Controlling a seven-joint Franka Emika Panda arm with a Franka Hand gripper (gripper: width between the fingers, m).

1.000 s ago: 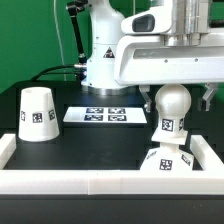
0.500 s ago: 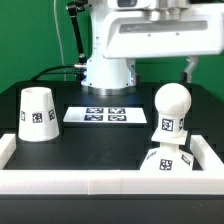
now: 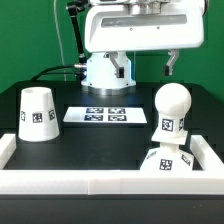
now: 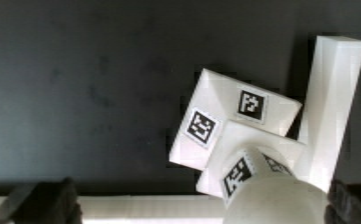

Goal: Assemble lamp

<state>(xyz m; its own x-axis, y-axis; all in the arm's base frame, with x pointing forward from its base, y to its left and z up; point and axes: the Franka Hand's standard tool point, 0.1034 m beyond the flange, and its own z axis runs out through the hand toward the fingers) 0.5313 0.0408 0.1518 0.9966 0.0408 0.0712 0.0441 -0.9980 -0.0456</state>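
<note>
— Where do the lamp parts stand right now?

— The bulb (image 3: 170,113) sits upright on the base (image 3: 166,164) at the lower right of the exterior view, close to the white rail (image 3: 110,181) that runs along the front of the counter (image 3: 100,140). The shade (image 3: 37,113) stands alone at the left of that frame, well apart from them, narrow end up. The marker board (image 3: 100,115) lies flat between the two.

— And your pincer?

— My pincer (image 3: 171,66) hangs high at the upper right of the exterior frame, above the bulb and touching nothing. Both fingers show clearly there, wide apart, and my wrist camera catches just dark tips at its lower edge. Nothing is held between them.

— What is the step in hand, as you judge it?

— The shade, I think. Bulb and base look joined, so the shade has to go over the bulb.

— How will you do it well?

— I'd travel high toward the left of the frame so my arm clears the bulb, come down over the shade's narrow top, and grip its wall squarely so it doesn't tilt. Then lift it straight up, carry it above bulb height, and lower it centred, slowly, without knocking the bulb.
</note>
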